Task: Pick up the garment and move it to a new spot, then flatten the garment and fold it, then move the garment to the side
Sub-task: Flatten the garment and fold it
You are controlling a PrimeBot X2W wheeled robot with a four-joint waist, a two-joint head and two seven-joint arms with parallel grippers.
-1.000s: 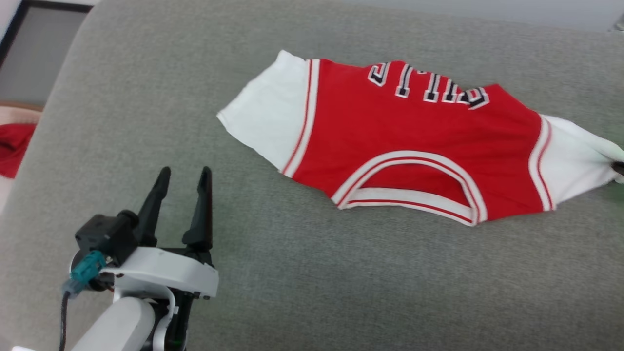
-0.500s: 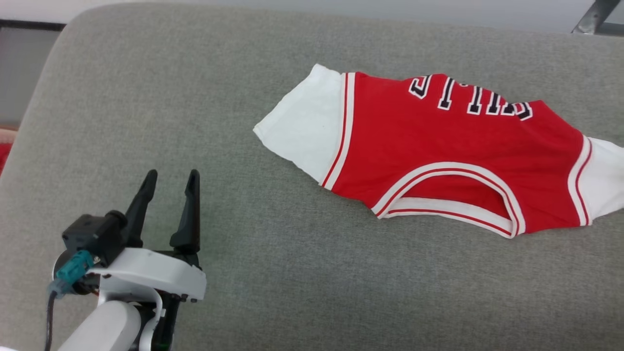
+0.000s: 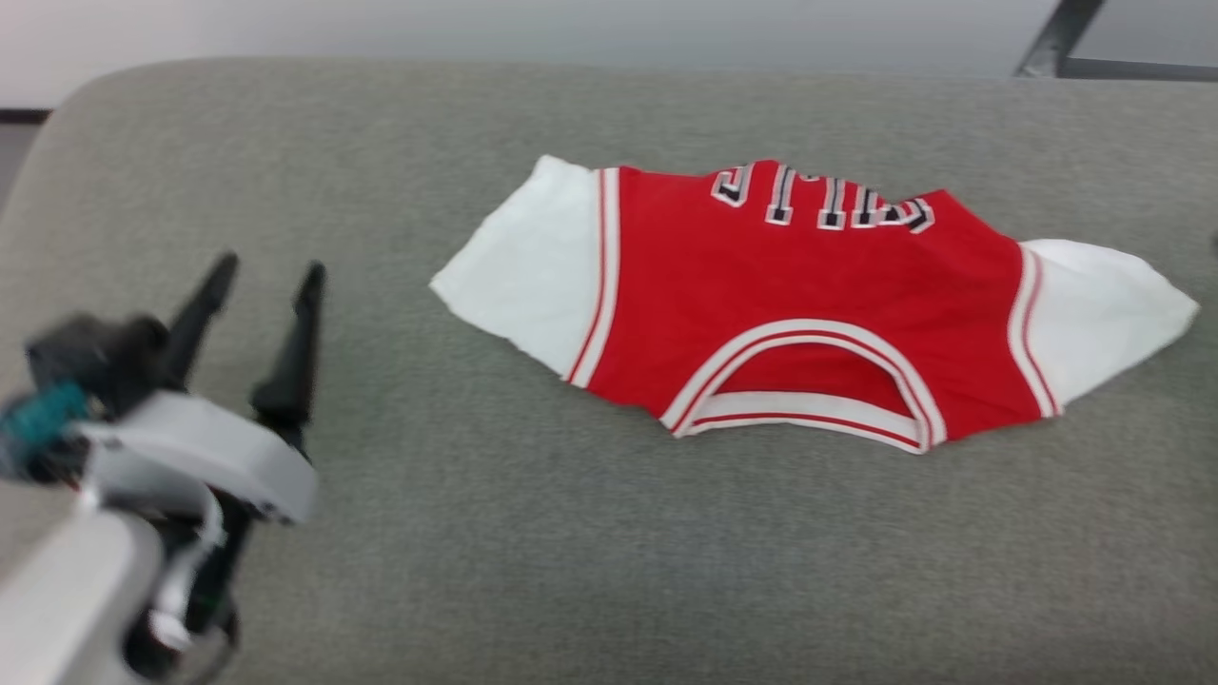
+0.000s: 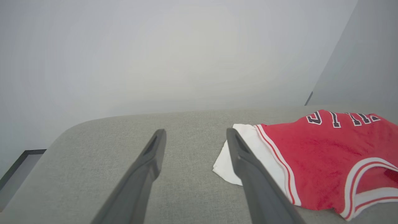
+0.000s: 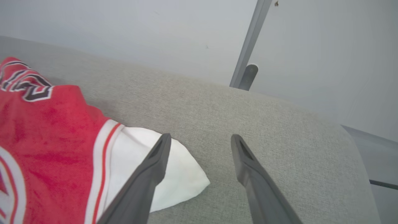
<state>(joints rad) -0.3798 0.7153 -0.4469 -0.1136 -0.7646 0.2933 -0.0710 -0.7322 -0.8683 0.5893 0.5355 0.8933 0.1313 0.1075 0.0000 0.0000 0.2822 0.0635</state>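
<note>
Presently the garment lies on the grey upholstered surface, right of centre in the head view, collar opening toward the robot and the black lettering along its far edge. Both white sleeves are spread outward, the left sleeve pointing toward the left gripper and the right sleeve tapering to a point near the right border of that view. The left gripper stands well apart from the cloth, its two dark fingers spread wide with nothing between them; the left wrist view confirms a bare gap with grey fabric and the tip of the left sleeve beyond. The right gripper is likewise fully spread and grips nothing; in its wrist view one finger crosses in front of the tip of the right sleeve, and whether it touches the cloth cannot be determined. In my judgement the garment has been set down and largely spread: the red body lies fairly flat, with light rumpling at the sleeve ends. Only the upper part of the lettering shows at the far edge, which suggests the lower body is turned under or bunched there, though the frames do not settle which. The sleeves remain unfolded, so the fold does not look finished. Remaining work, as assessed: smoothing where needed, folding the sleeves and body, then carrying the folded piece to the side.
</note>
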